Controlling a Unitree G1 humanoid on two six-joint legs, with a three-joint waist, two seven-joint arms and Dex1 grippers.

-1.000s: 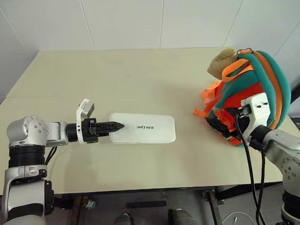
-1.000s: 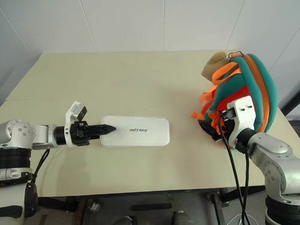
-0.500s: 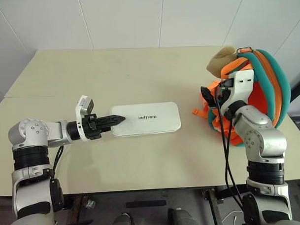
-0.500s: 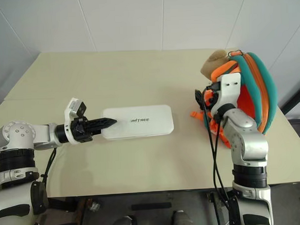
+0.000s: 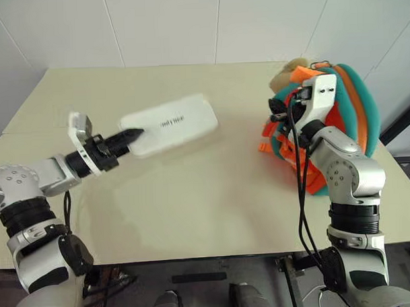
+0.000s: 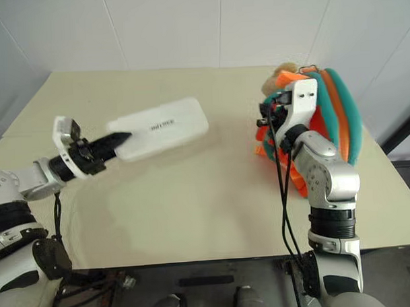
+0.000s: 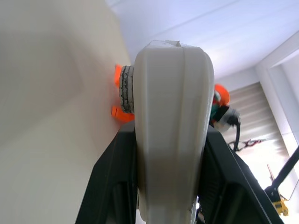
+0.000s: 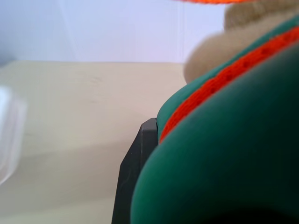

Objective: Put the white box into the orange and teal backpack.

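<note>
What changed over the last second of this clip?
The left gripper, shut on the white box, lifted it off the table and swung it away. The right gripper rose along the orange and teal backpack and closed on its teal edge. The backpack stays upright.

The white box (image 5: 169, 124) carries small dark lettering on its top. The orange and teal backpack (image 5: 348, 101) at the right has orange fabric, teal trim and a tan plush piece (image 5: 287, 73). The worktop (image 5: 213, 193) is pale cream; the end effector fingers (image 5: 127, 136) are black.
</note>
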